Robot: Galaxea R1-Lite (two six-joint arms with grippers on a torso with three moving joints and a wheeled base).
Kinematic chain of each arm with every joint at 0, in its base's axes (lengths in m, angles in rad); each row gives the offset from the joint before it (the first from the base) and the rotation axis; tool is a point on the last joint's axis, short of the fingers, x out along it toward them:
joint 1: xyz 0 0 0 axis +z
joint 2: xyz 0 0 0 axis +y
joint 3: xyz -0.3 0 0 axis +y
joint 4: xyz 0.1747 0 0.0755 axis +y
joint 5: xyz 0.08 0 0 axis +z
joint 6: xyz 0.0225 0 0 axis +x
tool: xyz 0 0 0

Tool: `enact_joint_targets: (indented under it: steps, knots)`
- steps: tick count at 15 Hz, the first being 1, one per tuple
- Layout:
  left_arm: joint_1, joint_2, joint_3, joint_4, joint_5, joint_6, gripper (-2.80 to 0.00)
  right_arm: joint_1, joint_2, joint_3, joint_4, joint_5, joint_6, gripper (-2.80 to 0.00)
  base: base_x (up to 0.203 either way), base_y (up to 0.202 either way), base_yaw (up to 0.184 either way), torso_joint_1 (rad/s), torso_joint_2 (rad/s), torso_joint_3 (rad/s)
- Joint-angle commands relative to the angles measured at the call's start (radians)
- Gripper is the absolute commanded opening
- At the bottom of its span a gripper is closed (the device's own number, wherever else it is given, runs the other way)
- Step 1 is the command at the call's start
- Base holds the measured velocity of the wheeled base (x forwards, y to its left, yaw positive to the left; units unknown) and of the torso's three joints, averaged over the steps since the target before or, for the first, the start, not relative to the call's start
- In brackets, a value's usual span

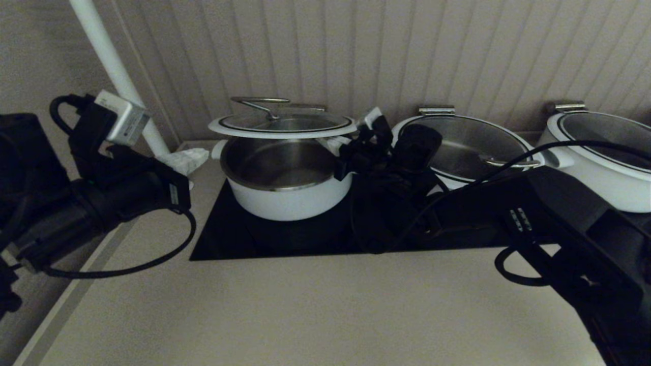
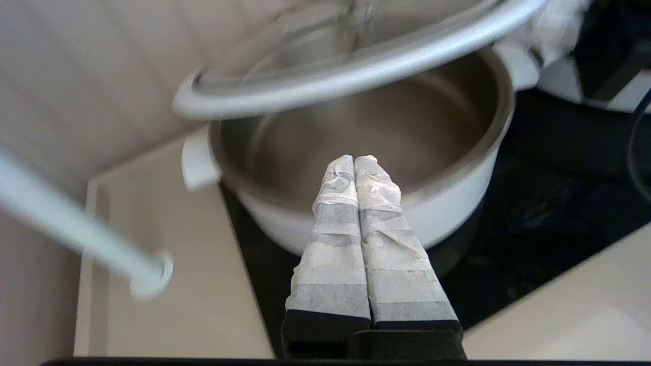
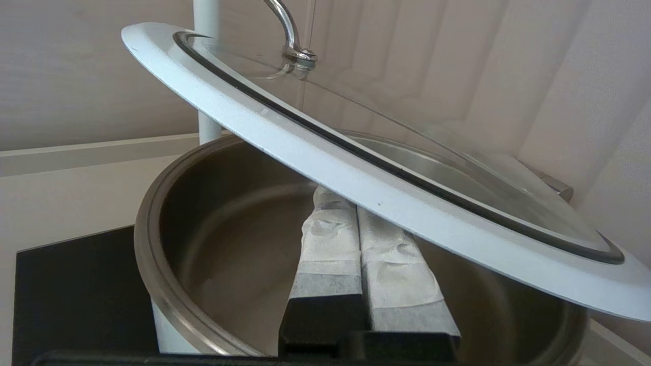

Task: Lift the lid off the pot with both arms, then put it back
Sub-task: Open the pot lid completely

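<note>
The lid (image 1: 282,124) hangs above the open pot (image 1: 290,201), which stands on the black cooktop. My right gripper (image 1: 339,147) is shut, and its taped fingers (image 3: 330,239) reach under the lid's white ring (image 3: 356,173) on the right side, tips hidden behind the ring. In the right wrist view the lid tilts over the pot's steel rim (image 3: 152,254). My left gripper (image 1: 185,158) is shut with nothing in it. It sits left of the pot and apart from the lid (image 2: 356,76). Its tips (image 2: 354,158) point at the pot's wall (image 2: 447,203).
Two more white pots with lids (image 1: 468,147) (image 1: 605,162) stand to the right, close behind my right arm. The black cooktop (image 1: 224,239) lies under them. A white pole (image 1: 117,71) rises at the back left, and a ribbed wall runs behind.
</note>
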State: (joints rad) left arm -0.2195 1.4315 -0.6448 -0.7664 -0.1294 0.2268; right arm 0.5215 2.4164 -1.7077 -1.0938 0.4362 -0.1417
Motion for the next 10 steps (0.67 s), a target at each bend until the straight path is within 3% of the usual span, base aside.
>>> enact_joint_targets:
  steps: [1,10]
  knots:
    - [0.005,-0.05,0.048,-0.007,0.052,-0.005,-2.8,-0.006,-0.008,0.0,-0.006,0.004,-0.001,-2.8,0.0,0.0,0.0,0.0,0.0,0.0]
    - [0.008,-0.162,0.25,-0.011,0.249,-0.085,-2.8,-0.008,-0.014,0.0,-0.008,0.004,-0.001,-2.8,0.0,0.0,0.0,0.0,0.0,0.0]
